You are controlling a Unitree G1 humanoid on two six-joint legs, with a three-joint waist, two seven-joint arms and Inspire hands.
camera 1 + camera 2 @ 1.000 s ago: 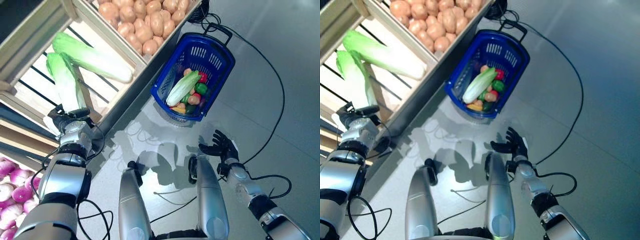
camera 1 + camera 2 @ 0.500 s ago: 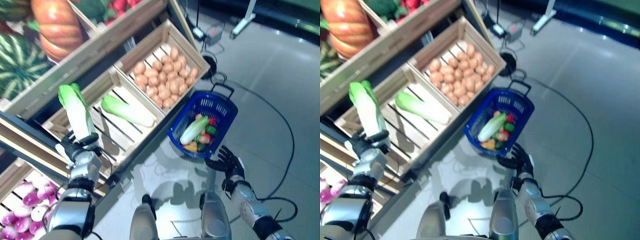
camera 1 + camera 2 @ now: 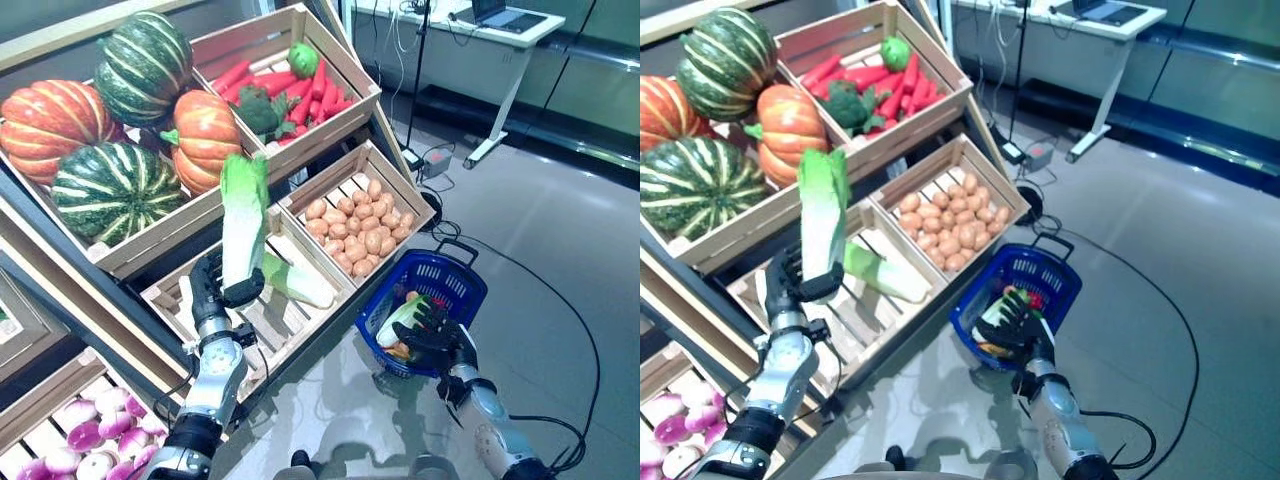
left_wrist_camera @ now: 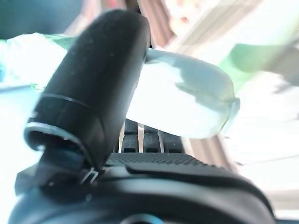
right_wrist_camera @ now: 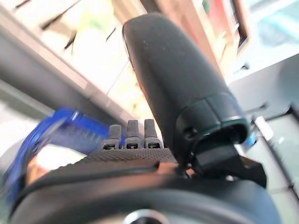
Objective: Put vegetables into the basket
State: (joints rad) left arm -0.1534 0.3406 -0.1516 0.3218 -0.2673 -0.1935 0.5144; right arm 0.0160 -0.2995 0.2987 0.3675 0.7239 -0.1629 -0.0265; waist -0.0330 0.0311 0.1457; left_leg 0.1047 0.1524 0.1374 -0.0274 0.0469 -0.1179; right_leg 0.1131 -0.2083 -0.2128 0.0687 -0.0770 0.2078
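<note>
My left hand (image 3: 212,292) is shut on the base of a long white-and-green cabbage (image 3: 243,222) and holds it upright above the slatted crate (image 3: 190,300). In the left wrist view the thumb (image 4: 93,88) presses on the cabbage's pale stem (image 4: 187,98). The blue basket (image 3: 455,272) stands on the floor at the foot of the stand. It holds another pale cabbage (image 3: 398,320) and small red and green vegetables (image 3: 1028,297). My right hand (image 3: 437,337) is open at the basket's near rim, fingers straight. It also shows in the right wrist view (image 5: 173,79) with the basket (image 5: 60,123) past it.
The wooden stand (image 3: 330,120) of tilted crates rises on the left and behind the basket. Another cabbage (image 3: 292,284) lies in the slatted crate beside my left hand. A desk (image 3: 500,30) stands at the back, and a cable (image 3: 590,340) runs over the grey floor.
The camera has tilted up. My left hand has lifted the cabbage out of the slatted crate and stood it upright. My right hand is now at the basket's near rim.
</note>
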